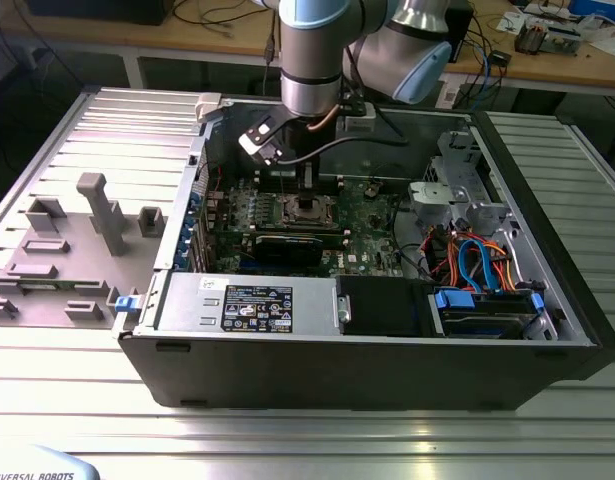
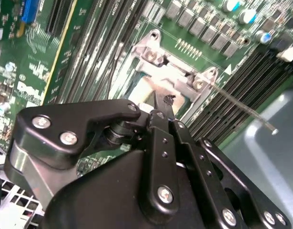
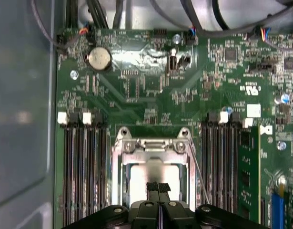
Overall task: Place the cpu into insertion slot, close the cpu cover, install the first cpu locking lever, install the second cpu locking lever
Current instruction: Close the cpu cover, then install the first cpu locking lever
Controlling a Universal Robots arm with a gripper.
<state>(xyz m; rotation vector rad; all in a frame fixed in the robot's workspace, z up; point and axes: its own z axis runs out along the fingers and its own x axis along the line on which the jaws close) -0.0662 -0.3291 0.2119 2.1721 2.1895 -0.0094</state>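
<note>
Cpu (image 3: 142, 174), small flat silvery square chip, lying within silvery-grey metal cpu cover (image 3: 153, 144): probably light, stiff, fragile; edge hold advised. Black gripper (image 3: 158, 187) pressed together.

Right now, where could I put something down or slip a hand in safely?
Bare room: the ribbed table in front of the computer case and past its end at the exterior view's right. Inside is crowded: the hand over the insertion slot, memory slots flanking it, cables bundled at that end.

Computer case (image 1: 367, 375): open, centre of exterior view.
Power supply (image 1: 247, 300): silver, lower centre.
Cables (image 1: 475, 262): blue and orange, right.
Fixture blocks (image 1: 99, 212): grey, left.
</note>
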